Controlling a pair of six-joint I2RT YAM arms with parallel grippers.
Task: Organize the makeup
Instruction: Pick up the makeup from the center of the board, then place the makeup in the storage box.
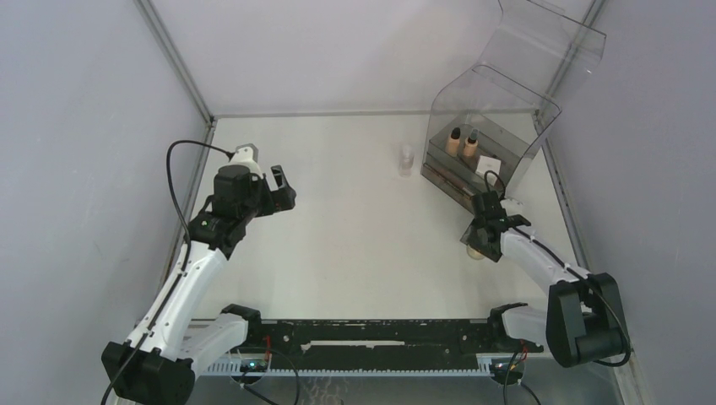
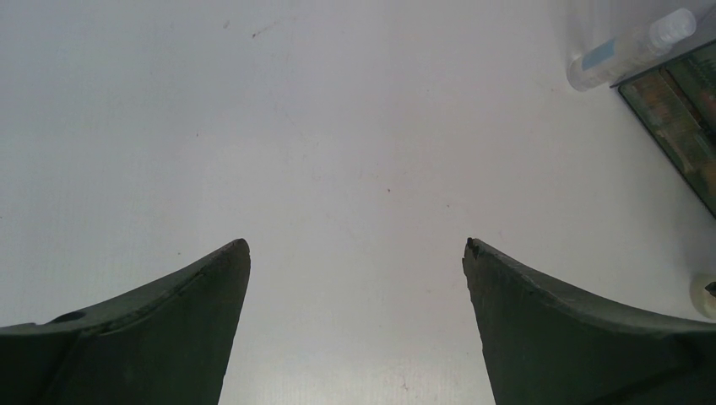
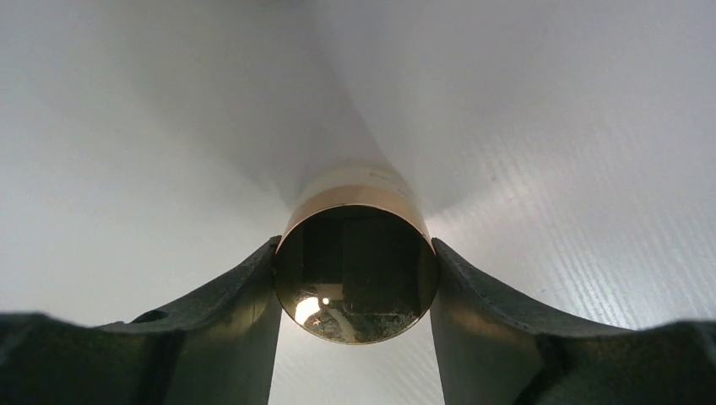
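My right gripper (image 1: 480,240) is shut on a round gold-capped jar (image 3: 355,268), with a finger on each side of its shiny lid, low over the table just in front of the clear bin. The jar also shows in the top view (image 1: 474,250). Two tan dark-capped bottles (image 1: 462,142) and a white box (image 1: 489,164) stand inside the bin. A small clear bottle (image 1: 407,159) stands on the table left of the bin and also shows in the left wrist view (image 2: 629,49). My left gripper (image 1: 281,187) is open and empty above the table at the left (image 2: 356,245).
The big clear plastic bin (image 1: 515,93) stands at the back right with its lid raised; its lower corner shows in the left wrist view (image 2: 675,118). A small pale round thing (image 2: 703,295) sits at that view's right edge. Grey walls enclose the white table (image 1: 355,228).
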